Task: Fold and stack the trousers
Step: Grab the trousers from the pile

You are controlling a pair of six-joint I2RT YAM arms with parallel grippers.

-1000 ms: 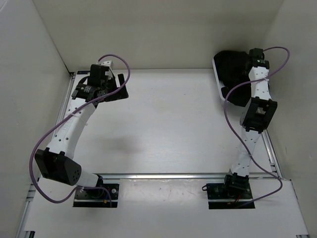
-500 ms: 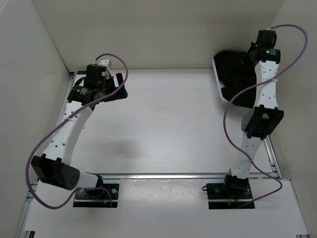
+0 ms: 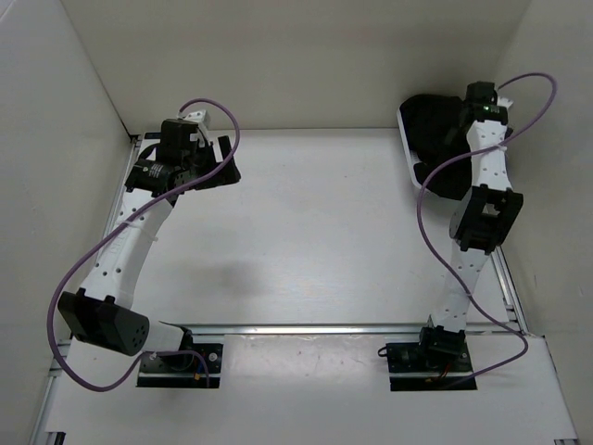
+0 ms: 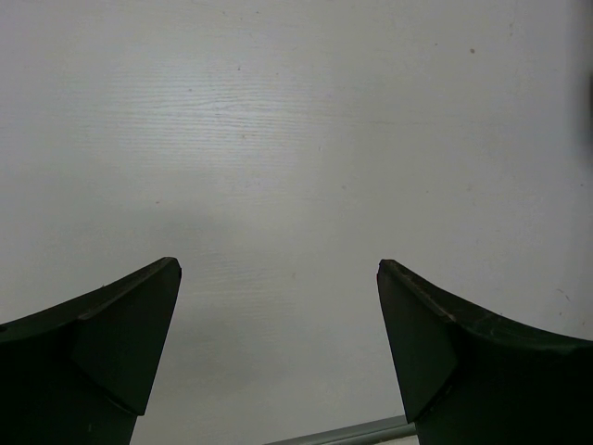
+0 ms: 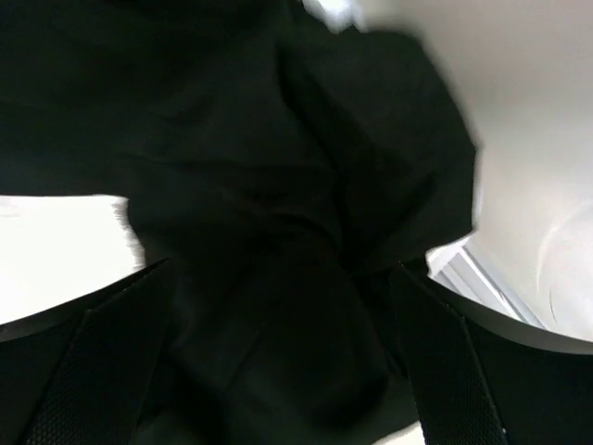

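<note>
Seen from above, a white basket (image 3: pixel 406 148) sits at the far right corner of a white worktop (image 3: pixel 315 232), close against the right wall. It holds the trousers (image 3: pixel 428 125), a heap of black, matte, wrinkled cloth that fills it up to the white rim showing along its left side. The right arm (image 3: pixel 482 185) reaches from its base at the near edge straight up the right side, and its wrist hangs over the basket. In the right wrist view, the right fingers (image 5: pixel 83 362) stand wide apart with dark folds of cloth spread below and between them. They are not pinching any of it, and whether the tips touch the fabric cannot be told. The left arm (image 3: pixel 130 241) curves up the left side to the far left corner, well apart from the basket. Its wrist view shows the left fingers (image 4: pixel 102 343) spread wide over bare worktop, gripping nothing. Pale walls (image 3: pixel 278 65) close in the worktop at the back and on both sides. A metal rail (image 3: pixel 315 327) runs along its near edge, just ahead of the two arm bases. A broad stretch of white surface lies between the arms. Purple cables (image 3: pixel 431 222) loop beside each arm.
</note>
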